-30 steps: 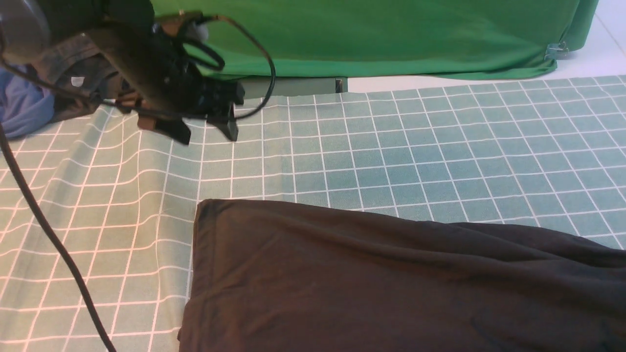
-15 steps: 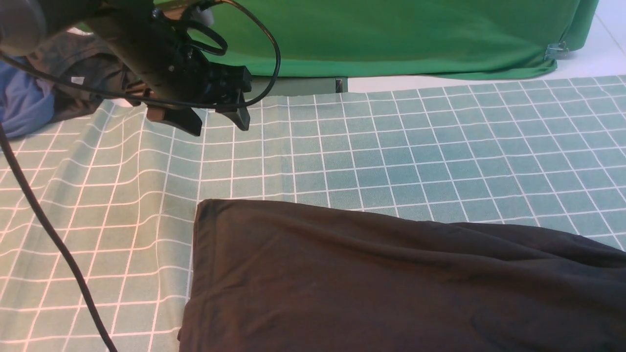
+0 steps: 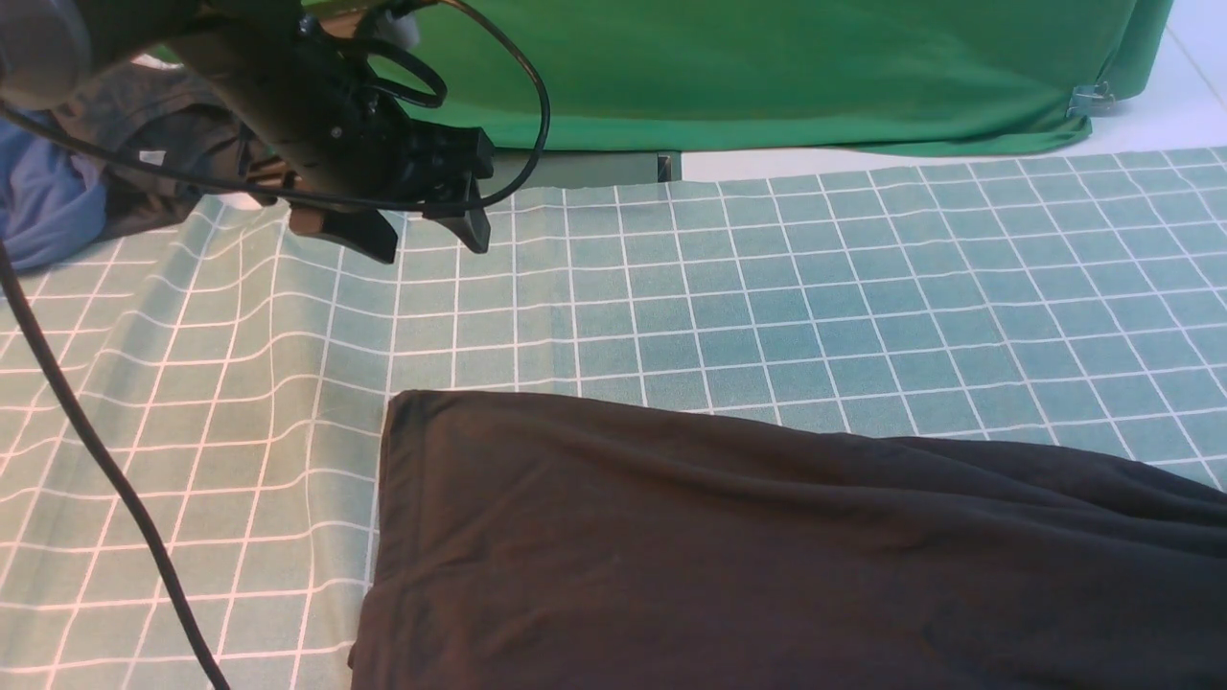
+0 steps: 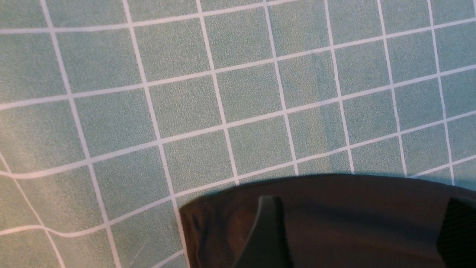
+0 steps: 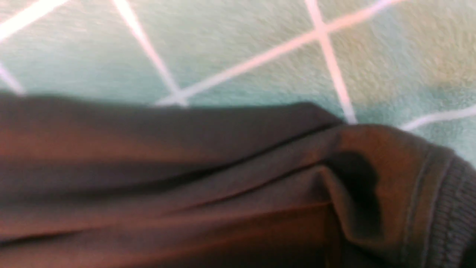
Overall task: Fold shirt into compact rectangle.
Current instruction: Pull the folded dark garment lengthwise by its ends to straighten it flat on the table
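The black shirt (image 3: 767, 546) lies flat on the checked tablecloth (image 3: 767, 287), filling the near right of the front view, with a folded corner at its far left. My left gripper (image 3: 431, 247) hangs open above the cloth at the far left, well clear of the shirt. In the left wrist view the left gripper (image 4: 362, 208) has its two fingers wide apart over the shirt's edge (image 4: 223, 223), holding nothing. The right wrist view is filled with bunched shirt fabric (image 5: 186, 167) and a ribbed collar (image 5: 450, 208). The right gripper's fingers are hidden.
A dark grey garment with a white tag (image 3: 163, 134) and a blue garment (image 3: 38, 201) lie at the far left. A green drape (image 3: 767, 67) runs along the back. A black cable (image 3: 96, 450) crosses the left side of the tablecloth.
My left gripper moved a little to the right and upward, then held still. The shirt has not visibly shifted.
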Action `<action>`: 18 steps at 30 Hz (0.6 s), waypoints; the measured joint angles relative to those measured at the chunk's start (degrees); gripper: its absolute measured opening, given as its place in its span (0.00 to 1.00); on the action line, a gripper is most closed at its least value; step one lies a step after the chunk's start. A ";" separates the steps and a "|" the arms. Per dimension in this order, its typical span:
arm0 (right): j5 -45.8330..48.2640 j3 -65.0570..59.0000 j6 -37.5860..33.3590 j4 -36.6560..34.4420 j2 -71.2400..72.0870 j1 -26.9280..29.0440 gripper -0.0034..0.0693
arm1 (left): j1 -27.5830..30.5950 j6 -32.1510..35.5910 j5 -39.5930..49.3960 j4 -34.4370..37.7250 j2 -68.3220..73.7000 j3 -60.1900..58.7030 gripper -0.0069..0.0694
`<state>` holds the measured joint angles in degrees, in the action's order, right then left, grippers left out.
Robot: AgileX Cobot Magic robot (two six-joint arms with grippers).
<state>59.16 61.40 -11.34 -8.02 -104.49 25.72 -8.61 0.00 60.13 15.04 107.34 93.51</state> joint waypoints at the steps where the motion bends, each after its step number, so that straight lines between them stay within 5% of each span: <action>1: 1.70 1.13 0.65 1.07 0.08 0.32 0.19 | 0.00 0.00 0.00 0.00 0.00 0.00 0.74; 13: 9.39 8.97 7.35 6.94 8.80 3.91 0.19 | 0.00 3.98 1.26 -0.45 -5.24 0.63 0.23; 18: 10.12 11.87 15.44 0.79 18.04 -6.87 0.19 | 0.00 6.17 4.08 -0.51 -5.46 1.18 0.11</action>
<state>69.29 73.27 4.10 -7.23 -86.45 18.85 -8.61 6.17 64.22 14.53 101.88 94.68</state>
